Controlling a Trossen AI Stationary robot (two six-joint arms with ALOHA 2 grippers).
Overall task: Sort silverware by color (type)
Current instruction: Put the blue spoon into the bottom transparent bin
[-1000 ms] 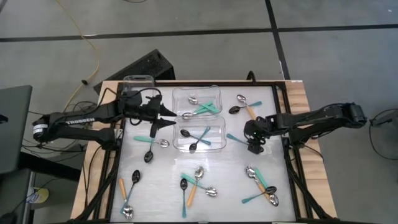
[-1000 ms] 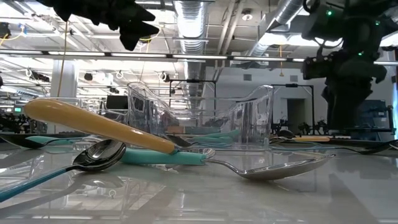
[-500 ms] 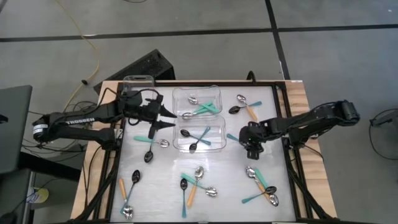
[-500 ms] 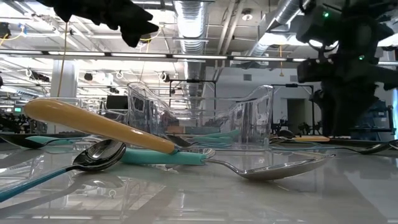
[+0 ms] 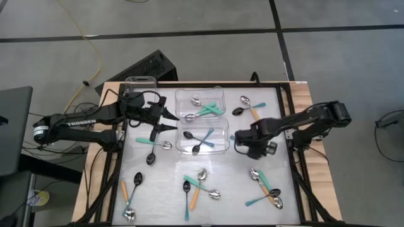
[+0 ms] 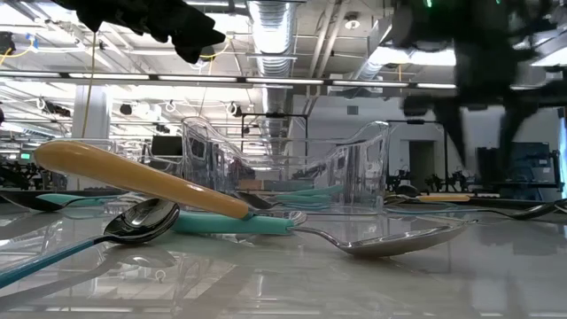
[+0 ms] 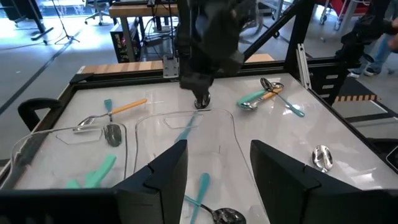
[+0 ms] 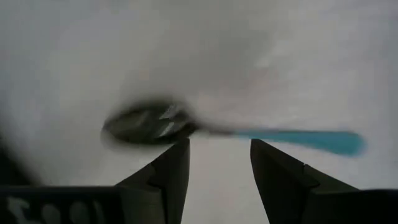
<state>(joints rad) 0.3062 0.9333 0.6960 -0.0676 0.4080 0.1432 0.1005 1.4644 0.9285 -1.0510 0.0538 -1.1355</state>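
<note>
Silverware lies scattered over the white table (image 5: 164, 183), with a few pieces already in two clear tubs at its middle.

The right arm reaches in from its side, and the right gripper (image 5: 241, 140) hangs low just beside the nearer tub (image 5: 218, 151). Its fingers are parted and hold nothing. In its wrist view a teal-handled spoon (image 8: 217, 131) lies crosswise just ahead of them. The left gripper (image 5: 172, 120) hovers at the tubs' opposite edge, also spread and empty.

The likely next step is pinching that spoon, and I see three risks:
- The spoon lies flat on a glossy surface, so closing fingers could skid it aside or flip it.
- It sits close to the tub wall, so a finger could knock or shove the tub.
- Its bowl is too blurred to read as black or silver, so it could end up with the wrong group.

There are three tubs. The far tub (image 5: 222, 94) holds what look like two silver-bowled spoons, the nearer one two black-bowled spoons with teal handles, and a third tub (image 5: 140, 81) stands at a far corner. About thirteen spoons lie loose on the table, overlapping in places, so that count is approximate.
</note>
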